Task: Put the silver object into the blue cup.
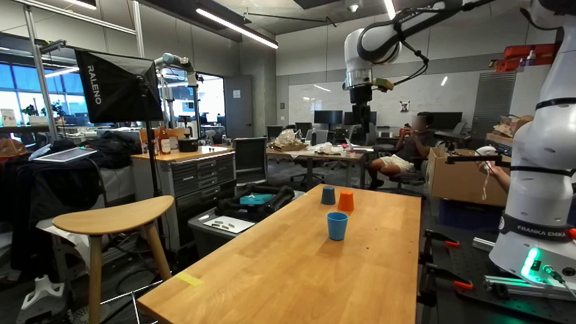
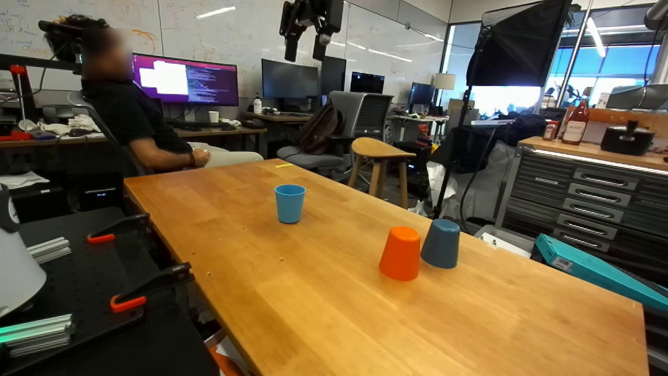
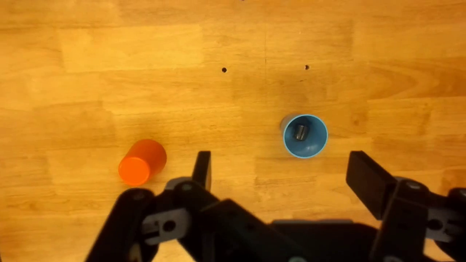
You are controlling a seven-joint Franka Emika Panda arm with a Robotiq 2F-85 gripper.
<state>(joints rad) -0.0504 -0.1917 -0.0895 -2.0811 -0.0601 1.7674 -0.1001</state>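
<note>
Wood, warm brown, makes the long bench (image 1: 369, 283), and it carries all the small things. The robot arm (image 1: 540, 191) stands by one long edge and reaches over the top. Its hand (image 2: 305, 54) hangs high up, with its two fingers (image 3: 369, 182) spread wide and nothing between them, I think so it won't bump anything below.

The light blue cup (image 2: 289, 205) stands mouth up, about midway between the two long edges, so it can hold something. The orange cup (image 2: 400, 254) and the dark blue cup (image 2: 441, 244) sit upside down, just beside each other, toward one short edge, the dark blue one nearer the corner away from the arm. My guess is they are flipped so nothing can drop in by mistake. In the wrist view the silver metal piece (image 3: 301, 132) lies inside the light blue cup, at the bottom, so the job looks done. It is too small to tell what it really is.

Now the count: one bench, one hand, two fingers, three cups (one light blue, one orange, one dark blue) and one silver metal piece.
</note>
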